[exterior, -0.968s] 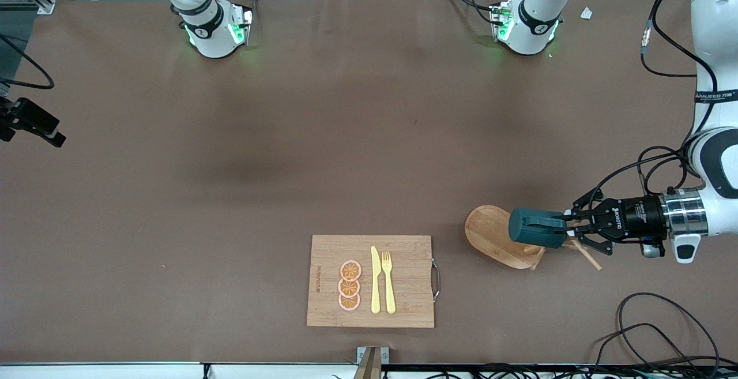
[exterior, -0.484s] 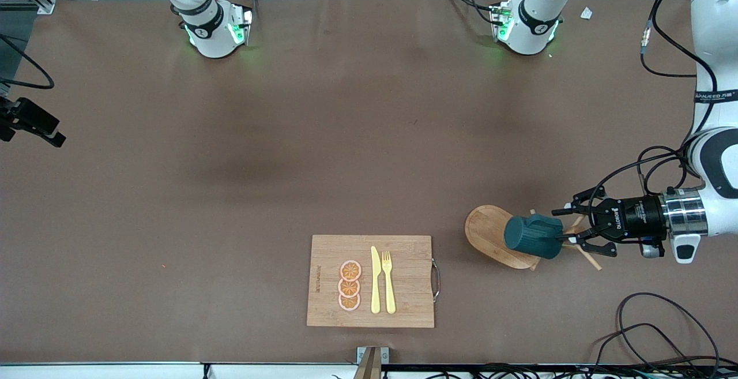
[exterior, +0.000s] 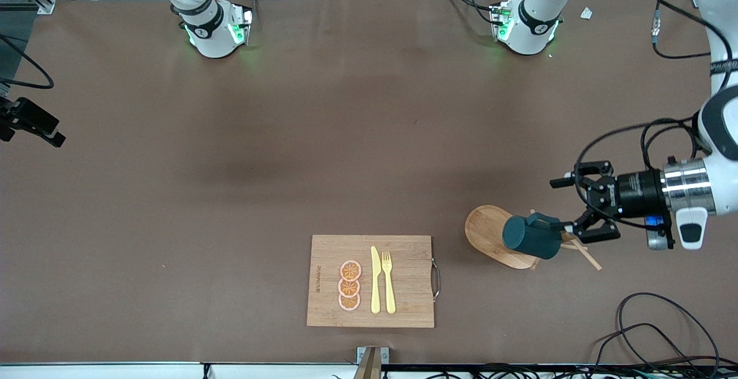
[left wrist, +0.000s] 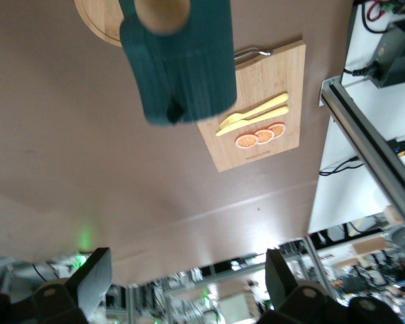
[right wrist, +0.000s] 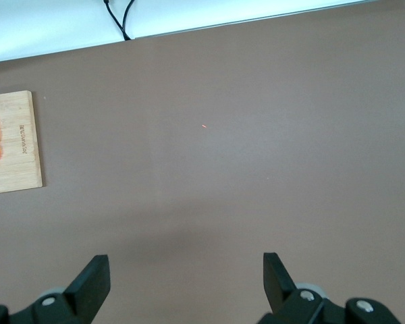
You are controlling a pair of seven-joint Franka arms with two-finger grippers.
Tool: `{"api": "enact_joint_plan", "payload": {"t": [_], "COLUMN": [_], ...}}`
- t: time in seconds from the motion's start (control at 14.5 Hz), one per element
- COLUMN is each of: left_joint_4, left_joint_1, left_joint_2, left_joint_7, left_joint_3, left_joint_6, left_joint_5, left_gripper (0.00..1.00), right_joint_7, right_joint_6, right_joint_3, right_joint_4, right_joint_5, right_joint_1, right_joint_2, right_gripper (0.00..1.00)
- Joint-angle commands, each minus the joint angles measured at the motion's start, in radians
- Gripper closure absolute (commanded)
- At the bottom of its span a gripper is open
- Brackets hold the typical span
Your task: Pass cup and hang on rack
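Observation:
The dark teal cup (exterior: 531, 239) hangs on a peg of the light wooden rack (exterior: 488, 231), toward the left arm's end of the table. My left gripper (exterior: 564, 206) is open and empty, just clear of the cup on the side away from the board. In the left wrist view the cup (left wrist: 182, 64) sits on the rack's post (left wrist: 163, 11), well off from my open gripper (left wrist: 185, 273). My right gripper (right wrist: 185, 273) is open and empty above bare table; it is at the left edge of the front view.
A wooden cutting board (exterior: 371, 281) with a yellow knife, fork and orange slices lies near the table's front edge. Cables (exterior: 651, 333) lie near the front corner at the left arm's end. Both arm bases (exterior: 214, 28) stand along the farther edge.
My left gripper opened and let go of the cup, then drew back from the rack. The cup tipped slightly and stays on the peg.

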Motion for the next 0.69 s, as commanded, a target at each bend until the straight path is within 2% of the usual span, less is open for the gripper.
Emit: {"api": "enact_joint_plan", "payload": {"t": [0.0,0.14,0.28,0.35,0.48,0.62], "left_joint_4": [-0.02,-0.018,-0.018,-0.02,-0.073,-0.136], "left_joint_1": [-0.01,-0.002,-0.002,-0.001,-0.049,-0.176], "left_joint_2": [-0.115,-0.135,-0.179,-0.213,-0.316,-0.396], "left_joint_7": [0.05,0.165,0.295,0.388,0.632,0.804], "left_joint_3": [-0.125,-0.213,-0.238,-0.226,-0.106,0.094], "left_joint_6": [-0.014,-0.072,-0.135,-0.137,-0.137,-0.152], "left_joint_5": [0.343,0.547,0.682,0.71,0.714,0.703], "left_gripper": [0.0,0.0,0.0,0.0,0.0,0.0], "right_joint_7": [0.007,0.007,0.007,0.007,0.007,0.007], "right_joint_6": [-0.002,-0.002,-0.002,-0.002,-0.002,-0.002], "right_joint_3": [0.013,0.012,0.012,0.012,0.012,0.013], "right_joint_4": [-0.01,-0.01,-0.01,-0.01,-0.01,-0.01], "right_joint_5": [-0.013,-0.013,-0.013,-0.013,-0.013,-0.013], "right_joint_1": [-0.011,-0.011,-0.011,-0.011,-0.011,-0.011], "right_joint_2": [-0.02,-0.02,-0.02,-0.02,-0.02,-0.02], "right_gripper": [0.0,0.0,0.0,0.0,0.0,0.0]}}
